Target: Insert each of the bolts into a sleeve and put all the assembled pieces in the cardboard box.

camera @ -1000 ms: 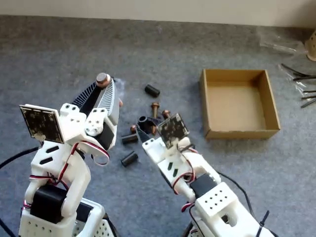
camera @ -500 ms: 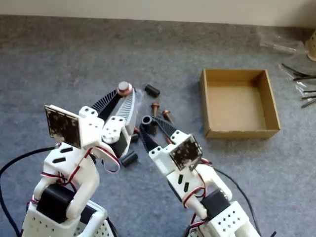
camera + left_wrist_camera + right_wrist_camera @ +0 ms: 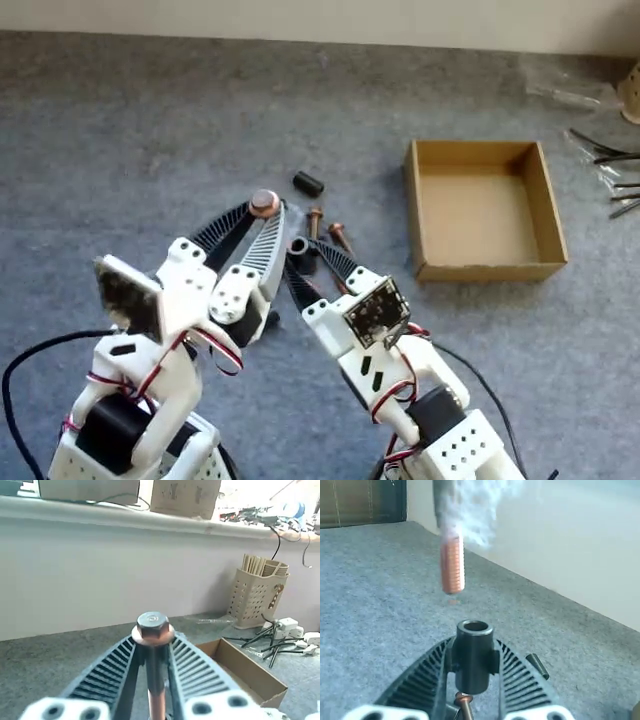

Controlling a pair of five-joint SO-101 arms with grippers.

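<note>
grey carpet (image 3: 150,110) covers the table where two white arms stand side by side, the left arm (image 3: 140,390) and the right arm (image 3: 420,400) both angled towards a small cluster of parts at the middle

cardboard box (image 3: 480,210) sits open-topped on the carpet, well apart from the cluster, off on the right arm's side

beige basket (image 3: 257,597) of sticks stands against the wall beyond the box, with dark cables lying near it

left gripper (image 3: 152,642) is raised off the carpet and clamped on a copper-coloured bolt (image 3: 152,626), which stands upright between the ribbed black fingers with its hexagonal head and flange resting on top of the fingertips and its shank running down between them

right gripper (image 3: 473,650) is clamped on a black sleeve (image 3: 473,655), held upright with its open mouth facing up, just beside the left gripper in the high view

the bolt's threaded end hangs in the air above the sleeve's mouth in the right wrist view, apart from it and not inside it

one loose sleeve (image 3: 308,184) lies on its side on the carpet just beyond the two grippers, and two loose bolts (image 3: 315,220) (image 3: 340,236) lie near each other between that sleeve and the right gripper
</note>
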